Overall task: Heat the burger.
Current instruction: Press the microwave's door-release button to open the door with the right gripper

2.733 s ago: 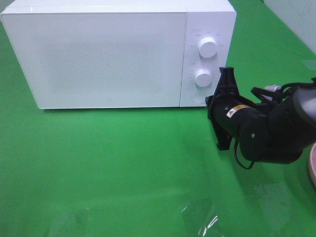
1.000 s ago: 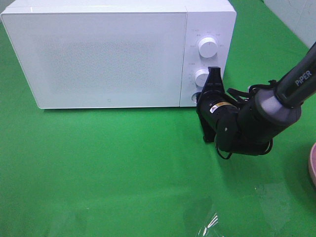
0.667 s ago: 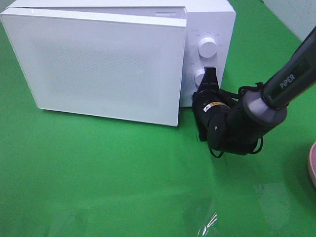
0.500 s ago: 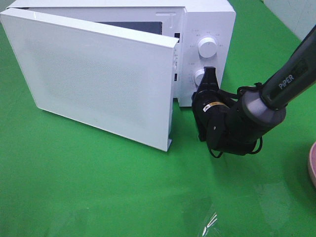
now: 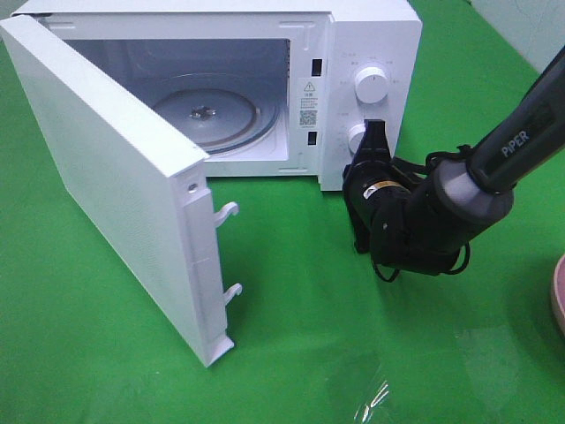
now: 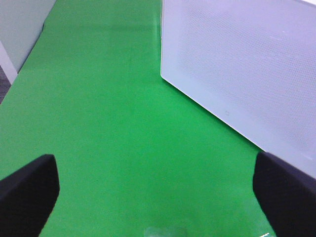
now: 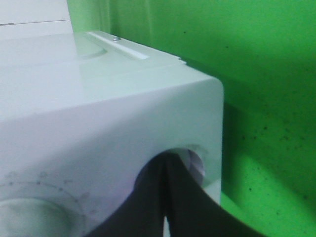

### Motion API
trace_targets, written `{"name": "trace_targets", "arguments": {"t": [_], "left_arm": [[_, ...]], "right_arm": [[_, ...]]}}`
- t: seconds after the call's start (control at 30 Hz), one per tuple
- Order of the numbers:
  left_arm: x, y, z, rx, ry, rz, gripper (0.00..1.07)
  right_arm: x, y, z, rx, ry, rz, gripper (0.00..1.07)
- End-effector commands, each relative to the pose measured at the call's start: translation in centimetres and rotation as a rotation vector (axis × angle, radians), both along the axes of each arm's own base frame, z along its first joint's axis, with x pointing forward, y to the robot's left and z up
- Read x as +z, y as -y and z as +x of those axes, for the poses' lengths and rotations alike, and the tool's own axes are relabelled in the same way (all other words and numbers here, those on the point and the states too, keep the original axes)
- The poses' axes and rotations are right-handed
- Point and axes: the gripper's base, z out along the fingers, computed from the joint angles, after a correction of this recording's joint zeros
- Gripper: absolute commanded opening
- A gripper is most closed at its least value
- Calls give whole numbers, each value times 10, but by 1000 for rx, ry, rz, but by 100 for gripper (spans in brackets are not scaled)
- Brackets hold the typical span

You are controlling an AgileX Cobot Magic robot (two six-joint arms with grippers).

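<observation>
The white microwave (image 5: 380,35) stands with its door (image 5: 115,194) swung wide to the left, showing the glass turntable (image 5: 216,110) with nothing on it. My right gripper (image 5: 359,170) is shut, its tips (image 7: 168,163) pressed against the round door button (image 7: 196,162) at the control panel's lower corner. In the left wrist view my left gripper (image 6: 158,197) stands wide open over bare green cloth, close to the door's outer face (image 6: 247,64). The burger is out of view.
A sliver of a pink plate (image 5: 558,305) shows at the right edge. Two white knobs (image 5: 371,84) sit above the button. The open door reaches far out over the left part of the green table (image 5: 291,336). A crinkled clear film (image 5: 371,402) lies near the front.
The microwave door has sprung open and swung from shut to wide open on the left. The right gripper has stayed against the button.
</observation>
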Motion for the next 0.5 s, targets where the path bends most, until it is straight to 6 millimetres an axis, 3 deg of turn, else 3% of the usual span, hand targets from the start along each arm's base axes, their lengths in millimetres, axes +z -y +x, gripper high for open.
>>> {"name": "trace_targets", "arguments": {"t": [0.03,0.5], "left_arm": [[0,1,-3,1,29,0,100],[0,1,-3,1,29,0,100]], "right_arm": [[29,8,20,-16,183,18,0],[29,18,-14,47,-45,-8,0]]}}
